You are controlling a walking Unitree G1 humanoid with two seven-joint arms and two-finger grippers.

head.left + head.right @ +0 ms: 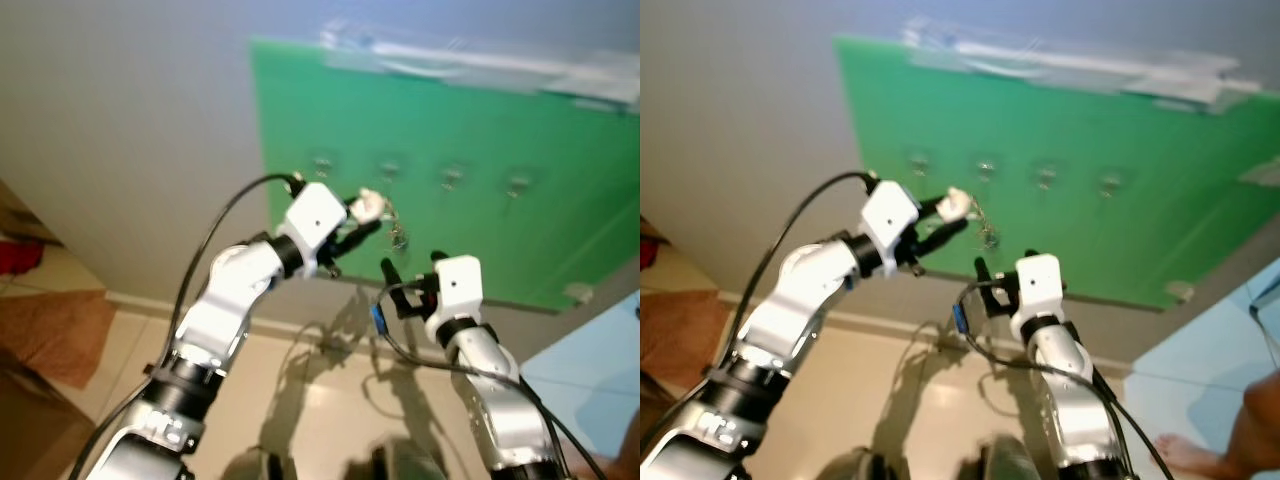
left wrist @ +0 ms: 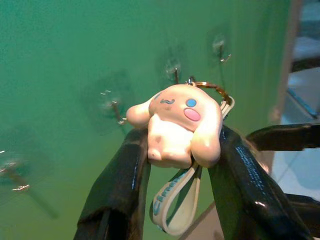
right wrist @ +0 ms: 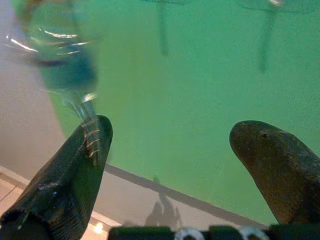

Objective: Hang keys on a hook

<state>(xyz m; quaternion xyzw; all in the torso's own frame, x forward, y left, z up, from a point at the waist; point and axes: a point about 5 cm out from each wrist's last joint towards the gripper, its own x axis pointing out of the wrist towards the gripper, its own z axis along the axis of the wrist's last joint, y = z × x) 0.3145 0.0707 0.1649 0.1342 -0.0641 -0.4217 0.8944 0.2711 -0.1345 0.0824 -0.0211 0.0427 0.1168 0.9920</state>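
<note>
— Green board point(image 1: 480, 170) on the wall, a row of small clear hooks point(image 1: 388, 168) across it. Where are the keys?

— In my left gripper point(image 1: 362, 218). My two black fingers point(image 2: 117, 190) are clamped on the cream dog charm point(image 2: 176, 127); its ring point(image 2: 212, 88) points ahead toward the board, and the strap loop point(image 2: 177, 200) dangles below. From my head, the keys point(image 1: 397, 237) hang just under the charm.

— Which way to the hook?

— Forward and a little up. The ring leads, so the charm's long axis already runs at the board, with a hook point(image 2: 173, 69) just beyond the ring. The ring hasn't reached it yet, I judge.

— And your right side?

— My right gripper point(image 1: 400, 285) sits lower, nearer the board's bottom edge, fingers point(image 3: 70, 175) spread apart and holding nothing. The left is nearer the hooks, so it should carry the ring over the prong.
</note>
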